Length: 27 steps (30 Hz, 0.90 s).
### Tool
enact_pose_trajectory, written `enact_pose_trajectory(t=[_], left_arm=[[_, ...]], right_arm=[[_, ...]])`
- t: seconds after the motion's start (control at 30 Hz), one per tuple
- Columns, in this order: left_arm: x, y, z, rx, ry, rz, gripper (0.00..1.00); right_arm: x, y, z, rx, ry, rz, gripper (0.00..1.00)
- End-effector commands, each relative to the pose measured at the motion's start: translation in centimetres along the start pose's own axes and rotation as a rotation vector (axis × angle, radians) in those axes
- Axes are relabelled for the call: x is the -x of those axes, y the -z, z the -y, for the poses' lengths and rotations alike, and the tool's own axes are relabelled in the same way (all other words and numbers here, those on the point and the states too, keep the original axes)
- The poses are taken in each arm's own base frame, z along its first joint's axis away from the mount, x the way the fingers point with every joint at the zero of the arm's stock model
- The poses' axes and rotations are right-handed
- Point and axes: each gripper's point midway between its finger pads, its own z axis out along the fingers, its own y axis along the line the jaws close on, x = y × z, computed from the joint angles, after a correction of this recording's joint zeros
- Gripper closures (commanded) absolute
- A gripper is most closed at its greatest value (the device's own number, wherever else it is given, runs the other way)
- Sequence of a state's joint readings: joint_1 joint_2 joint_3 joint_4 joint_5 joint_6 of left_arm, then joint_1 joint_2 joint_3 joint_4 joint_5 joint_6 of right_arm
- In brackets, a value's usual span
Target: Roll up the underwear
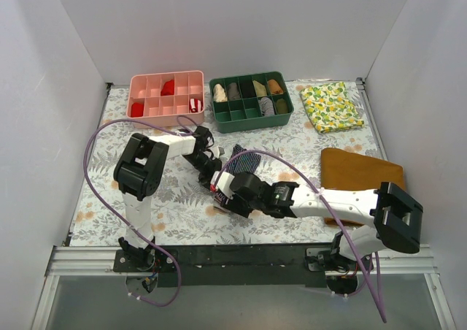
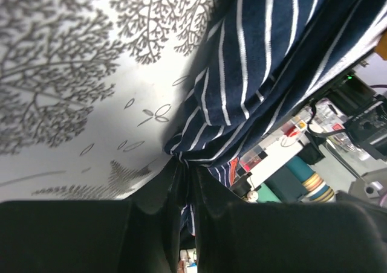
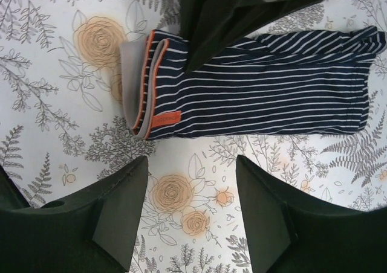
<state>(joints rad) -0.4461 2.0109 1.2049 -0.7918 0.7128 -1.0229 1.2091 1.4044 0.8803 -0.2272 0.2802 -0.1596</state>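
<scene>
The underwear point(image 3: 260, 98) is lying as a folded strip mid-worktop point(image 1: 182, 213), its long axis running crosswise to my right jaws point(image 3: 190, 185). These are hovering wide and empty just short of its near long edge. My left jaws point(image 2: 184, 170) are pinching its fabric shut, so they are sitting nearer.

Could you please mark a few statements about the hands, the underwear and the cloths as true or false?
1. The left hand pinches the underwear. True.
2. The right hand grips the underwear. False: it is open above the underwear and holds nothing.
3. The lemon-print cloth lies in the green tray. False: it lies on the table, to the right of the tray.
4. The brown cloth lies at the table's right side. True.
</scene>
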Motion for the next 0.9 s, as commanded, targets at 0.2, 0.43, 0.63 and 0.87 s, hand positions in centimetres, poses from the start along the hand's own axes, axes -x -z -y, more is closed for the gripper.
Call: enact_pose_trajectory(t=[0.2, 0.43, 0.63, 0.87], left_arm=[[1.6, 2.2, 1.7, 0.024, -0.022, 0.045, 1.00], [1.8, 2.3, 2.3, -0.003, -0.027, 0.044, 1.00], [1.8, 1.6, 1.7, -0.006, -0.017, 0.034, 1.00], [1.7, 0.9, 1.0, -0.003, -0.014, 0.026, 1.00]], right_arm=[[3.7, 0.2, -3.3, 0.022, 0.108, 0.090, 0.32], [3.7, -1.6, -4.0, -0.037, 0.138, 0.081, 0.30], [3.2, -4.0, -3.1, -0.180, 0.138, 0.056, 0.30], [1.9, -5.8, -2.7, -0.264, 0.159, 0.054, 0.30]])
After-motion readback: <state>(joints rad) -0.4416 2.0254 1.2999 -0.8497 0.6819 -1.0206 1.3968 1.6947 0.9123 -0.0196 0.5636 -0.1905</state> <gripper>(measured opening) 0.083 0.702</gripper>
